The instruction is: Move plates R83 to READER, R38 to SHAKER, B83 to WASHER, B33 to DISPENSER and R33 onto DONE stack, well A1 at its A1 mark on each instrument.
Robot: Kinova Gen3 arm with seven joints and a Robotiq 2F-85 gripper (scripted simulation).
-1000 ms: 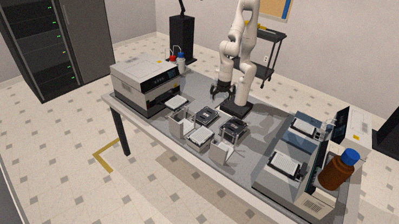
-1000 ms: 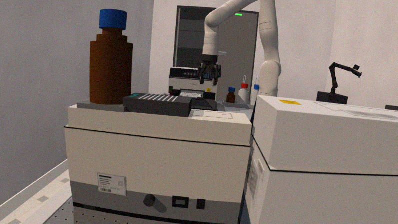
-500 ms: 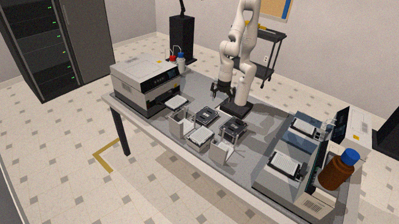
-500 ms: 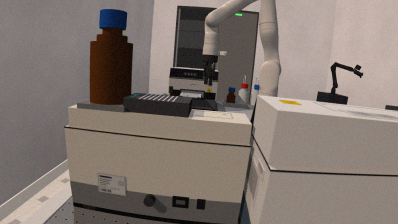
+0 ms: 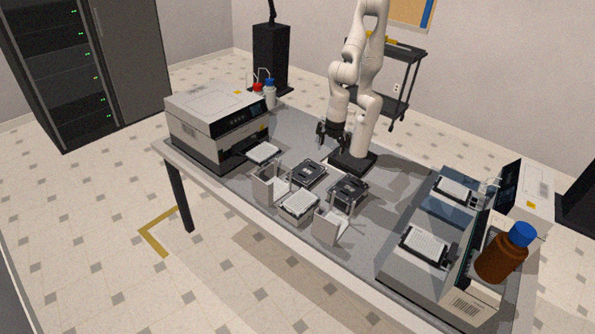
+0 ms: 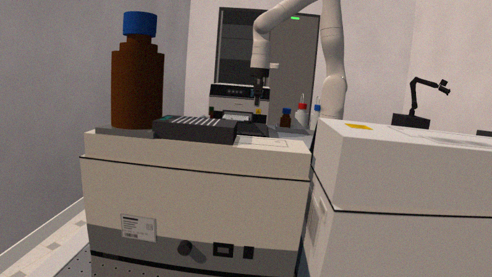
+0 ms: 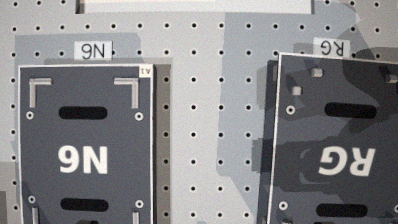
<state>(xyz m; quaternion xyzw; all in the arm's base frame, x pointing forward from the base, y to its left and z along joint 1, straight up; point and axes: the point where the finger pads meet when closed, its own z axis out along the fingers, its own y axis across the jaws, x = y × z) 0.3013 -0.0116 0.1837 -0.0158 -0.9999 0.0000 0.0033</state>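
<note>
My gripper (image 5: 333, 141) (image 6: 257, 99) is open and empty. It hangs above the deck just behind the two dark nests and in front of the arm's base. The wrist view looks straight down on nest N6 (image 7: 85, 145) (image 5: 308, 166) and nest RG (image 7: 340, 145) (image 5: 346, 192); both are bare, and my fingers do not show there. A white plate (image 5: 262, 152) (image 6: 235, 117) lies on the drawer of the big instrument at the left. Another white plate (image 5: 299, 203) sits on the small unit in front of N6. Two more white plates (image 5: 452, 189) (image 5: 423, 244) sit on the instruments at the right.
Two tall white stack racks (image 5: 265, 187) (image 5: 329, 225) stand either side of the small unit near the front edge. A brown bottle (image 5: 503, 255) (image 6: 136, 75) stands on the right instrument housing. Small bottles (image 5: 269, 92) stand at the back left of the perforated deck (image 5: 292, 125).
</note>
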